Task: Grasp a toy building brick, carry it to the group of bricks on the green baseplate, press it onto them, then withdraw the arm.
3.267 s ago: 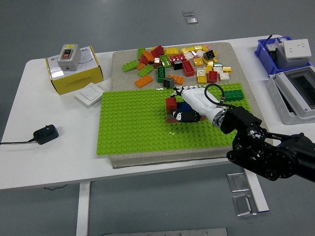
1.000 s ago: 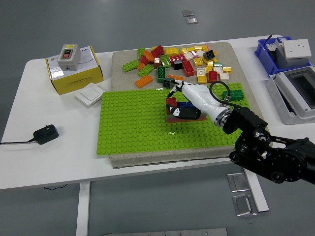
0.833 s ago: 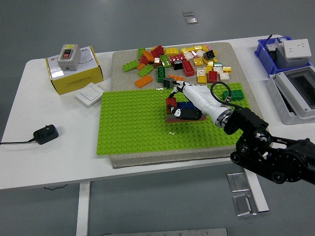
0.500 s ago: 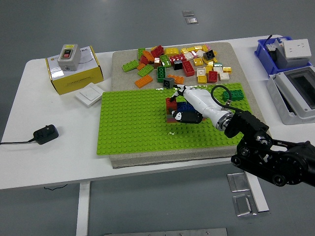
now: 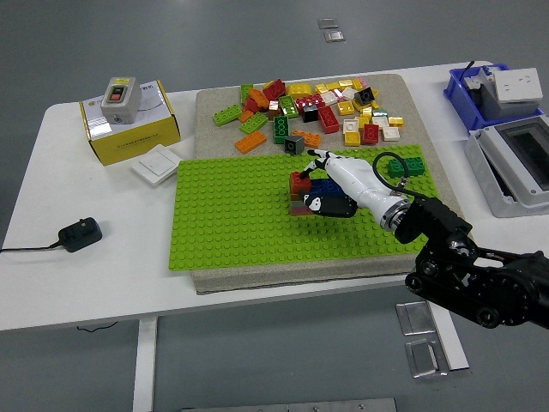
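The green baseplate (image 5: 232, 215) lies on a beige mat in the middle of the table. A small group of bricks stands on it, with a red brick (image 5: 298, 180) on its left and a blue brick (image 5: 322, 184) beside that. My right hand (image 5: 316, 180), white with black fingertips, lies over this group. Its fingers (image 5: 314, 157) stretch past the group's far side and its black thumb (image 5: 326, 205) lies along the near side. It grips nothing that I can see. The loose bricks (image 5: 317, 107) lie in a pile on the mat behind the plate. The left arm is out of view.
A dark green brick (image 5: 405, 166) sits at the plate's right end. A yellow box (image 5: 129, 127) with a grey switch and a white switch plate (image 5: 154, 163) stand at the left. A black plug (image 5: 79, 233) lies nearer. Blue and grey bins (image 5: 506, 129) stand at the right.
My right forearm has slid toward the lower right. The fingers, which were already over the group a second ago, have barely moved.
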{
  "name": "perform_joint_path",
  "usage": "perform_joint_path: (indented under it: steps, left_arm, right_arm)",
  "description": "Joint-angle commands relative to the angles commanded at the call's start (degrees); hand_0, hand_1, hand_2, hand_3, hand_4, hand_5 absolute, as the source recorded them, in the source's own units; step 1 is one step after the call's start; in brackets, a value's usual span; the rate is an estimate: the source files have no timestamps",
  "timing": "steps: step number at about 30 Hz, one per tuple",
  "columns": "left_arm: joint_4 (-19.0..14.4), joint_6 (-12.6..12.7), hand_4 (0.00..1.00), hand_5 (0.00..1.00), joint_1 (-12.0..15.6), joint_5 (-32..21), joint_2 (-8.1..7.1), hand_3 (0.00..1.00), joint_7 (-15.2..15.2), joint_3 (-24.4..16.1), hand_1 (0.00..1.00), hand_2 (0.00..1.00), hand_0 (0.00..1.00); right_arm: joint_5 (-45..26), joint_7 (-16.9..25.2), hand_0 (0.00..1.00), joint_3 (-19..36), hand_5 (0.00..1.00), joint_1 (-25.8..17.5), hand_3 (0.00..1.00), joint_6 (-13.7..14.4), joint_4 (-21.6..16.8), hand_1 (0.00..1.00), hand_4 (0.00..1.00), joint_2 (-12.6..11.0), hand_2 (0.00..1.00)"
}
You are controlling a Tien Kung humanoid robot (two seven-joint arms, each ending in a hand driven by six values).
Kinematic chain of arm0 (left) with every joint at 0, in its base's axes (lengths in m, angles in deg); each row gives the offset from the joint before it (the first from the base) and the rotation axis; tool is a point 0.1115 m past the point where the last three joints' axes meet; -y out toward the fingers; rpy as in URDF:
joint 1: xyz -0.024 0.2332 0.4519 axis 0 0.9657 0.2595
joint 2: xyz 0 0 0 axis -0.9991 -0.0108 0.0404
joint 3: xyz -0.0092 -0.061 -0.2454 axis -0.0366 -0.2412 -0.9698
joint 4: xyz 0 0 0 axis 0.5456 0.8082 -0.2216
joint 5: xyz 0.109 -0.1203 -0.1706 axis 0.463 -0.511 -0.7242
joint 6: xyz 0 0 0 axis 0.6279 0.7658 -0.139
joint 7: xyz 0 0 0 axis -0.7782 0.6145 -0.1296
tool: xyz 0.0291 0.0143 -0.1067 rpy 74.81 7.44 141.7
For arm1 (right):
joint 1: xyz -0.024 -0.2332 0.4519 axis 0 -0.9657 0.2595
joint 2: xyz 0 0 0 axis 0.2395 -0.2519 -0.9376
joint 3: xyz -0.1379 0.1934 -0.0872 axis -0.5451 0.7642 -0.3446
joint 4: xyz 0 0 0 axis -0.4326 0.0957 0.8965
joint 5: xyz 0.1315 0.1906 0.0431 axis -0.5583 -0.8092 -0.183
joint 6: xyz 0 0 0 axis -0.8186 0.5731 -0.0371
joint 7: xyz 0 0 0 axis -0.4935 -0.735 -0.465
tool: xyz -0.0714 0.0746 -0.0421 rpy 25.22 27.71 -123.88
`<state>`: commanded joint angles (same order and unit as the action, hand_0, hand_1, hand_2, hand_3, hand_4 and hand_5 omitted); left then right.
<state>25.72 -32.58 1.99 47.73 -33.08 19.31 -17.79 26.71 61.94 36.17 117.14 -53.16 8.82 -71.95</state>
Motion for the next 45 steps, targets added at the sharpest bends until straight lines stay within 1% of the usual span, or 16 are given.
perform_joint_path:
  steps: [9, 20, 45]
  left_arm:
    - [0.0, 0.0, 0.189, 0.710, -0.1, -0.1, -0.01, 0.594, 0.0, 0.1, 0.658, 0.583, 0.660]
    - [0.0, 0.0, 0.188, 0.709, -0.3, 0.0, -0.01, 0.593, 0.1, -0.1, 0.659, 0.583, 0.661]
    - [0.0, 0.0, 0.190, 0.708, -0.2, 0.1, 0.16, 0.593, 0.2, -0.3, 0.659, 0.584, 0.661]
  right_arm:
    - [0.2, -0.1, 0.814, 0.0, 0.587, 0.1, 0.635, 0.0, 0.1, 0.880, 0.591, 0.5, 0.970]
    - [0.0, -0.1, 0.815, 0.2, 0.590, 0.1, 0.635, -0.2, 1.3, 0.879, 0.590, 0.8, 0.968]
    - [4.7, -2.6, 0.821, -0.9, 0.596, -0.2, 0.635, -2.1, 1.1, 0.879, 0.593, 1.2, 0.968]
